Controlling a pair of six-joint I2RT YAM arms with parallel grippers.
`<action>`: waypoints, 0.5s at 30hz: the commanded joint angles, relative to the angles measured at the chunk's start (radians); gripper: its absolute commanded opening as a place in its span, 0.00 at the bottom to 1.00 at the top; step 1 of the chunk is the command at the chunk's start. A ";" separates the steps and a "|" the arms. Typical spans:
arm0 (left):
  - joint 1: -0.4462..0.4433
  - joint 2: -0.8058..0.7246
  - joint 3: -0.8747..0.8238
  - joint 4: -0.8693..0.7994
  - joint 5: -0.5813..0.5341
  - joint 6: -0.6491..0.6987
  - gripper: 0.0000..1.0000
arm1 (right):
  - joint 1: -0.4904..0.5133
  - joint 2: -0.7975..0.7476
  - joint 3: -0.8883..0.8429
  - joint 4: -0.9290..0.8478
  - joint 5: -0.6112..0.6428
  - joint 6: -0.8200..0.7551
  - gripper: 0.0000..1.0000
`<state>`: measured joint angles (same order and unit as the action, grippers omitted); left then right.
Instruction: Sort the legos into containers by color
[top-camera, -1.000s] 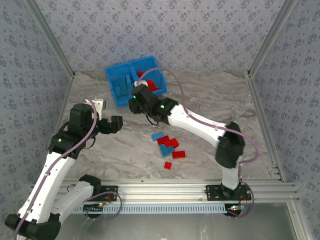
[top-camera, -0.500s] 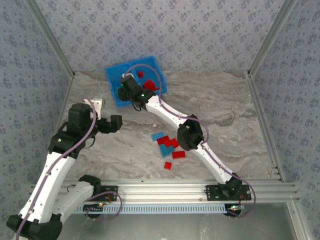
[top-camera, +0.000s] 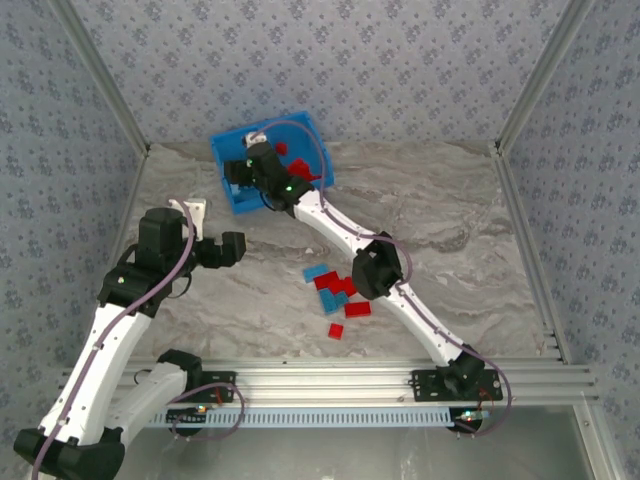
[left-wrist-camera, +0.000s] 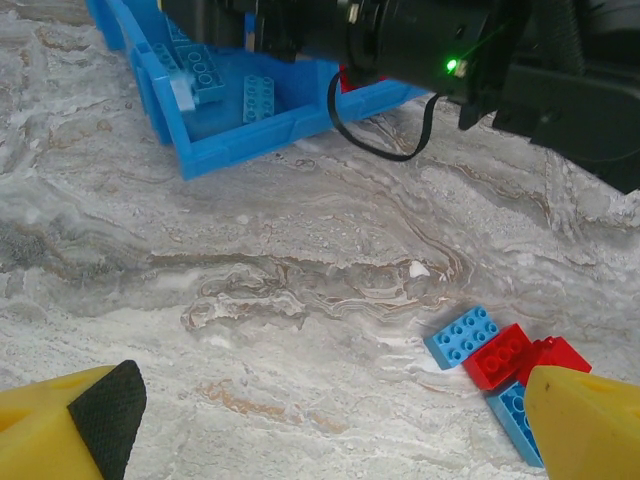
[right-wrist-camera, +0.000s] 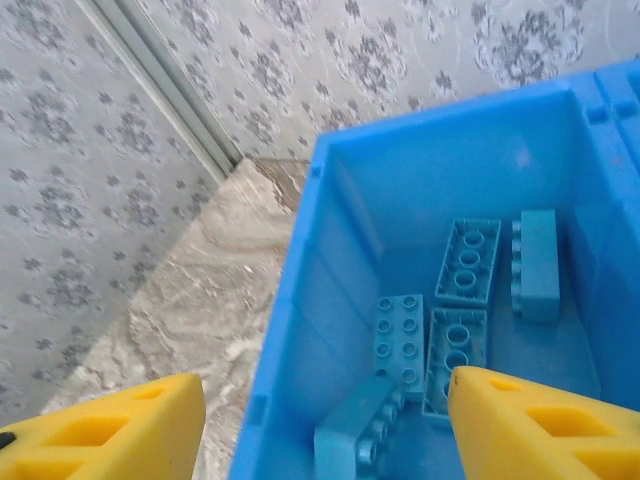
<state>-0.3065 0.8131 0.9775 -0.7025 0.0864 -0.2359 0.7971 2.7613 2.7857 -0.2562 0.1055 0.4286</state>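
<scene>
The blue bin (top-camera: 224, 152) stands at the back left. Its left compartment (right-wrist-camera: 560, 200) holds several light blue legos (right-wrist-camera: 467, 260), and red legos (top-camera: 302, 172) lie in the right one. My right gripper (right-wrist-camera: 325, 400) hangs open over the left compartment (top-camera: 240, 170). A tilted light blue brick (right-wrist-camera: 362, 432) lies free below its fingers. A loose cluster of red and blue legos (top-camera: 336, 291) sits mid-table. My left gripper (top-camera: 232, 248) hovers open and empty left of the cluster, whose blue (left-wrist-camera: 464, 335) and red (left-wrist-camera: 503, 355) bricks lie near its right finger.
Metal frame posts (top-camera: 100, 85) and patterned walls close in the table on both sides and at the back. The right arm's elbow (top-camera: 378, 268) hangs just right of the loose cluster. Bare marbled tabletop (top-camera: 450, 210) stretches to the right of the bin.
My right arm has reached forward and left, from the bin's near edge to over its left compartment, and its jaws have spread open. The left arm has stayed still.
</scene>
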 joint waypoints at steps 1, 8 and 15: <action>0.007 -0.014 0.003 0.018 0.009 -0.001 0.99 | -0.006 -0.137 0.032 -0.040 -0.057 0.001 0.69; 0.007 0.006 0.004 0.018 0.016 0.001 0.99 | -0.007 -0.534 -0.233 -0.339 -0.040 -0.085 0.78; -0.049 0.099 0.016 0.059 0.018 -0.107 0.99 | 0.005 -1.184 -1.076 -0.203 0.057 -0.156 0.93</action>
<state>-0.3206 0.8867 0.9779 -0.6865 0.0956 -0.2749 0.7990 1.7466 1.9259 -0.4583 0.1074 0.3172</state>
